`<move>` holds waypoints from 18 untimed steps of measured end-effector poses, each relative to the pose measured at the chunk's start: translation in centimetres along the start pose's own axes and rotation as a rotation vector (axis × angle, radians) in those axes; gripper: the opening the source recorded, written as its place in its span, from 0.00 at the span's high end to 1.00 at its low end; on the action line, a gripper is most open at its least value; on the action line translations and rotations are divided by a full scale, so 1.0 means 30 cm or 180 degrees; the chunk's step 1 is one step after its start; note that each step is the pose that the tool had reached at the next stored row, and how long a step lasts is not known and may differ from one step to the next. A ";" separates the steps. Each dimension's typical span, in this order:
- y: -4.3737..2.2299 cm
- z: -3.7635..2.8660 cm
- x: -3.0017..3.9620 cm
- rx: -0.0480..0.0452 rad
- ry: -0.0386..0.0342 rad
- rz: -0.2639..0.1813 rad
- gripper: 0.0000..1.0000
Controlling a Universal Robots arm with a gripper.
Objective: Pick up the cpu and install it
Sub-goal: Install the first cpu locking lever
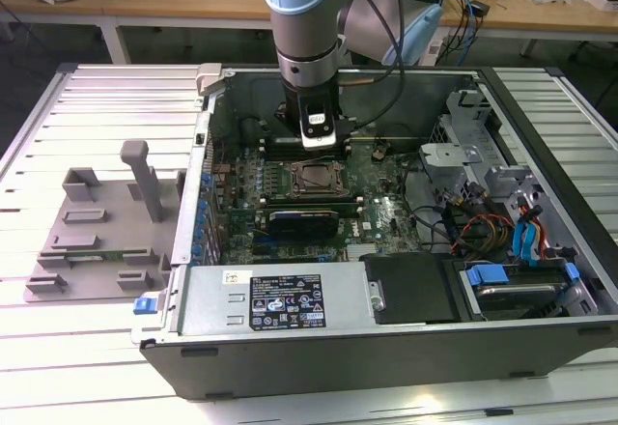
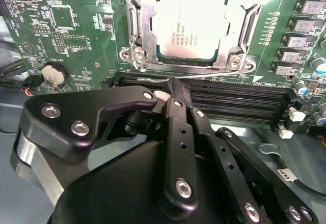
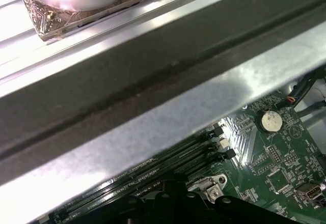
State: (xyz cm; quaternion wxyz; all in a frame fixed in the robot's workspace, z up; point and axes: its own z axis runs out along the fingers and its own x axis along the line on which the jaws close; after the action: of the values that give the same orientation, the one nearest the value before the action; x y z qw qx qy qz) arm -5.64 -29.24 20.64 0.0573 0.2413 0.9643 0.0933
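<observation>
The cpu, a flat square chip with a silver-grey top, lies inside the metal socket frame on the green motherboard. In the exterior view the cpu is in the middle of the open computer case. My gripper hangs over the black memory slots just beside the socket, its fingers together and nothing between them. In the exterior view the gripper sits at the far edge of the socket, straight under the arm.
The open case's metal wall runs close by the gripper. A coin battery sits on the board. A grey fixture plate with upright posts lies at the exterior view's left. Drive bays and cables fill the case's right.
</observation>
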 end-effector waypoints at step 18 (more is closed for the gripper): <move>-0.003 0.023 -0.002 0.0022 -0.0010 -0.0004 0.89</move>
State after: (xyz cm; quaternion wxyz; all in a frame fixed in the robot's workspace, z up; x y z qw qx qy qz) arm -5.51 -29.24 19.96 0.0581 0.2410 0.9646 0.0896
